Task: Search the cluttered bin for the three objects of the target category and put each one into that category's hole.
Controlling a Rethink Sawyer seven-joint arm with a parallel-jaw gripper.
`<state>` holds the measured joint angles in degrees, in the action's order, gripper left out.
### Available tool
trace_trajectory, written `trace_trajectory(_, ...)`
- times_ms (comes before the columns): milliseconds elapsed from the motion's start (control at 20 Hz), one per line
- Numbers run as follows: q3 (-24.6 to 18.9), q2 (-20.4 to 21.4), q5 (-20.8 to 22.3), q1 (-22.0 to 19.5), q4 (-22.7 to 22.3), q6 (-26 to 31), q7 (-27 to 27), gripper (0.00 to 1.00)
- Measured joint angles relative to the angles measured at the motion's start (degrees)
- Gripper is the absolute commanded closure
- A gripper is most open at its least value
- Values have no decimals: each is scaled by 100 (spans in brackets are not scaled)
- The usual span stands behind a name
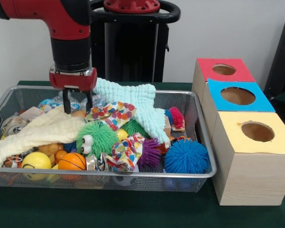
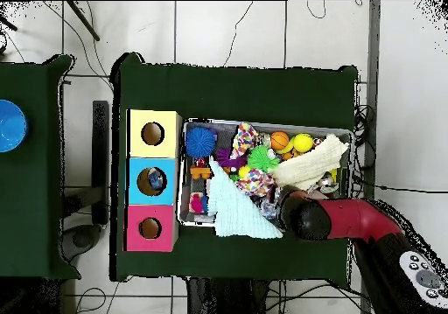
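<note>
We see the gripper (image 1: 77,101), jaws spread, above the cream cloth (image 1: 40,133) in the bin (image 1: 202,142). A mint cloth (image 1: 135,107) covers toys behind; the overhead arm hides the jaws.

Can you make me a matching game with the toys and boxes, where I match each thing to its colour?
Things:
1. spiky ball at the bin's corner nearest the boxes
2. fuzzy toy with googly eyes
3. box closest to the front camera
4. small basketball

Colours:
A. orange
B. yellow top
C. blue
D. green

Pairs: 1-C, 2-D, 3-B, 4-A
</note>
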<state>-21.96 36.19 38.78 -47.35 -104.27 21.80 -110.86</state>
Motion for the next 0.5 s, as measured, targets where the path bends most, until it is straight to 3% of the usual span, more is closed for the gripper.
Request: trace_trajectory(500,2,402,0,8,-7,0,0,0)
